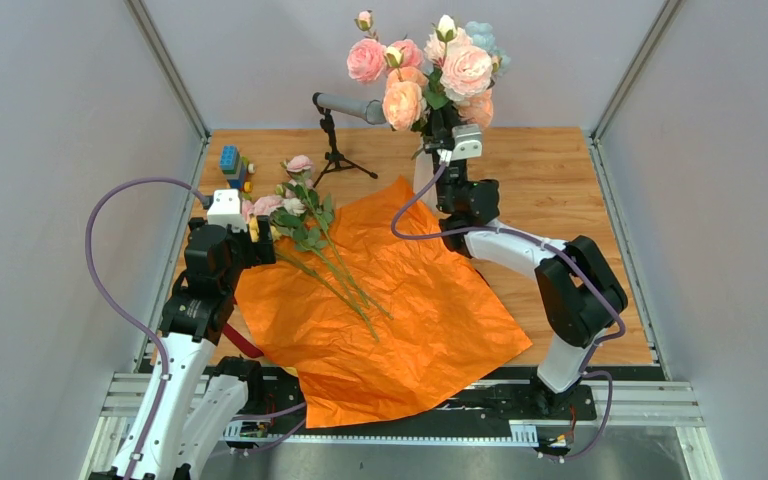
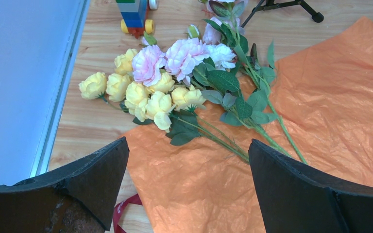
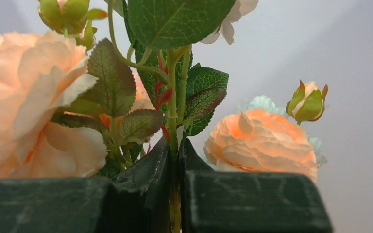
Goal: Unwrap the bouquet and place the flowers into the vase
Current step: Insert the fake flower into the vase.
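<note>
A wooden table (image 1: 560,170) is enclosed by plain grey walls (image 1: 50,150), and an orange paper (image 1: 430,310) is spread flat across its middle, fully opened and crinkled. Loose flowers (image 2: 175,73) – yellow, pink and white heads on green stems – are laid at the paper's far left corner, heads on the bare wood and stems slanting across the sheet. The left gripper (image 2: 187,150) is held well above the table by their heads, fingers spread wide and nothing grasped. A dark red ribbon (image 2: 124,213) is seen at the paper's left edge, beside the left arm.

Near the back of the table a bunch (image 1: 430,70) of peach, pink, cream and pale blue roses is raised upright in the air – its stems (image 3: 174,111) are clamped between the closed fingers of the right gripper (image 3: 177,150). A telescope (image 1: 350,105) on a black tripod is stood just left of the bunch, and toy blocks (image 1: 233,165) are placed at the back left.
</note>
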`<state>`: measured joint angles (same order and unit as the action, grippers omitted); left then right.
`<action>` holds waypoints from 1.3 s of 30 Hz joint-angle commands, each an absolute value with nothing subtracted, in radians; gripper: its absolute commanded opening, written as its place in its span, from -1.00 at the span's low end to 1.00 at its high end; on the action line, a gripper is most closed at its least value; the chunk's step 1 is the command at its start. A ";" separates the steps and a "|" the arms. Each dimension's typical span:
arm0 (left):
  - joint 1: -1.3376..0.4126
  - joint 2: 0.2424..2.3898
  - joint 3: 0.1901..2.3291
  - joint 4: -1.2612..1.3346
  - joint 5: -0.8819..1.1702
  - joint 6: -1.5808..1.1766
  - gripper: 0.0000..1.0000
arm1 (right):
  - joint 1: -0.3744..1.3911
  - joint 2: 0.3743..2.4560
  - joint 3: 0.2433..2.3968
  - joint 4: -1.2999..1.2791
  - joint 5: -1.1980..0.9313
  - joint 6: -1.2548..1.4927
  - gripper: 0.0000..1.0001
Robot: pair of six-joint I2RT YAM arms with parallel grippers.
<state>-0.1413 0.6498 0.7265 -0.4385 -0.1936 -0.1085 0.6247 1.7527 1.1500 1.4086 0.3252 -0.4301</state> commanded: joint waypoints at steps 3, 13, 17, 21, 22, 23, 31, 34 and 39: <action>-0.135 0.643 0.730 -0.417 -0.198 -0.103 1.00 | 0.618 1.728 1.105 1.365 0.374 -0.375 -1.00; -0.136 0.642 0.729 -0.417 -0.195 -0.104 1.00 | 0.619 1.713 1.040 1.323 0.406 -0.361 -1.00; -0.135 0.641 0.729 -0.417 -0.193 -0.104 1.00 | 0.618 1.707 1.016 1.307 0.415 -0.349 -1.00; -0.135 0.641 0.729 -0.417 -0.190 -0.104 1.00 | 0.618 1.711 1.012 1.279 0.417 -0.345 -1.00; -0.135 0.641 0.729 -0.416 -0.190 -0.104 1.00 | 0.618 1.713 1.014 1.268 0.415 -0.344 -1.00; -0.135 0.641 0.729 -0.417 -0.189 -0.104 1.00 | 0.618 1.715 1.014 1.260 0.415 -0.344 -1.00; -0.135 0.643 0.729 -0.417 -0.186 -0.106 1.00 | 0.618 1.714 1.004 1.229 0.422 -0.345 -1.00; -0.135 0.643 0.729 -0.416 -0.184 -0.106 1.00 | 0.618 1.704 1.001 1.215 0.424 -0.348 -0.98; -0.135 0.643 0.729 -0.415 -0.183 -0.106 1.00 | 0.618 1.703 1.008 1.191 0.431 -0.364 -0.90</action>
<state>-0.1413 0.6498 0.7265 -0.4385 -0.1886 -0.1085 0.6247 1.7061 1.0241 1.2896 0.3862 -0.3676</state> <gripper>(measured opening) 0.999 0.092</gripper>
